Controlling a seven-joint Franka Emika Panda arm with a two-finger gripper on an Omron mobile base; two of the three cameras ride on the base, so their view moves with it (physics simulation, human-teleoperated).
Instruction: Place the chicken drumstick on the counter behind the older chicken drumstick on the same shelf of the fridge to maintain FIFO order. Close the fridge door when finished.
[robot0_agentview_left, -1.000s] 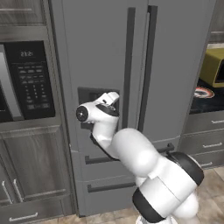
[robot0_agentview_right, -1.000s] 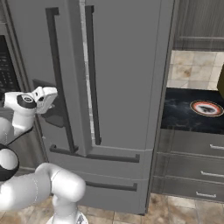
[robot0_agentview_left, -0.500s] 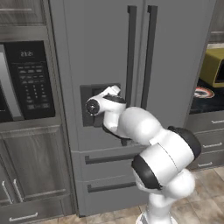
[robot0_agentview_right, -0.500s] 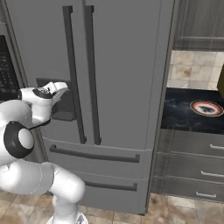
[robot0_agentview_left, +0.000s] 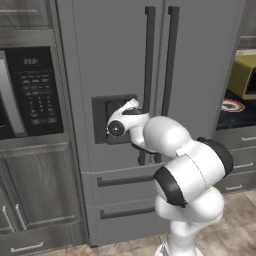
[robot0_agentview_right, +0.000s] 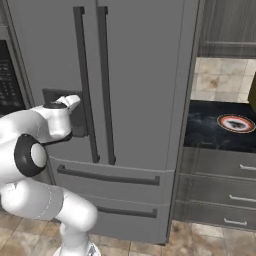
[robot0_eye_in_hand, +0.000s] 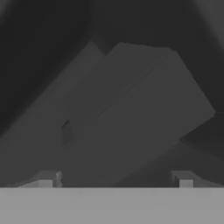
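Seemingly upright, shut fridge door

The white arm's wrist has swung in from nine o'clock toward the tall grey fridge door, and now the gripper sits right at the dark square dispenser recess, just beside the long dark vertical handle. A second ago the hand hung lower and further left, already over the recess. The elbow has rolled too: the big white link that lay low at six o'clock now bulges up across the door front. From the right base view, the hand and the handle have both moved right as the door swung shut. The jaws have eased in a touch from their widest.
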